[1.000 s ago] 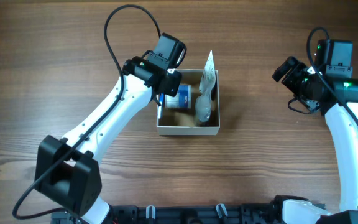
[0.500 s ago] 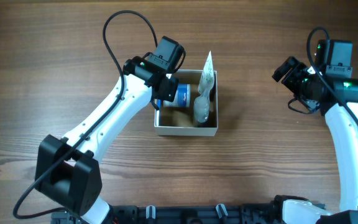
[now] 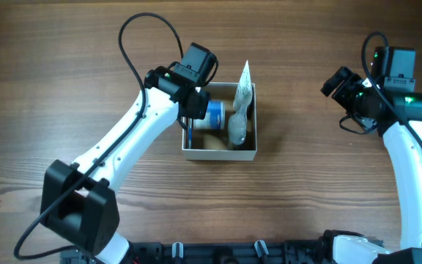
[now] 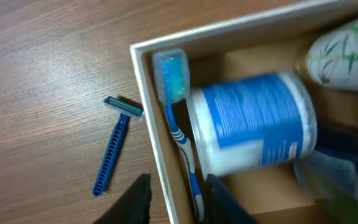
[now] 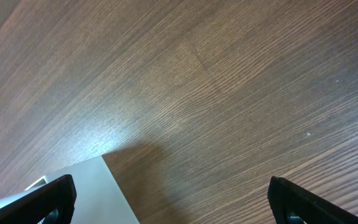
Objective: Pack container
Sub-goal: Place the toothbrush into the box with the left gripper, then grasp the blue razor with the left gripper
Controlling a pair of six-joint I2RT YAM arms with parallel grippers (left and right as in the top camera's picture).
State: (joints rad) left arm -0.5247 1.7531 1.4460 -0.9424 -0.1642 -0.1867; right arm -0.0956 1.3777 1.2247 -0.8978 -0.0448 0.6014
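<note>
The container [image 3: 218,152] is a square white-walled box with a tan floor at the table's middle. It also shows in the left wrist view [image 4: 143,81]. Inside lie a blue-labelled white jar [image 4: 253,121], a blue toothbrush [image 4: 178,118] along the left wall, and a leaf-printed bottle [image 4: 340,56]. My left gripper [image 4: 176,202] straddles the left wall, one finger outside and one inside. It is slightly open and opening around the wall and the toothbrush handle. My right gripper [image 5: 173,199] is wide open and empty above bare wood, far right of the box [image 3: 346,103].
A blue disposable razor [image 4: 112,152] lies on the table just outside the container's left wall. A pale pouch [image 3: 245,88] sticks up at the box's back right corner. A pale flat surface [image 5: 73,193] shows at the lower left of the right wrist view.
The container has slid a little to the left together with my left gripper. The right arm has not moved.
</note>
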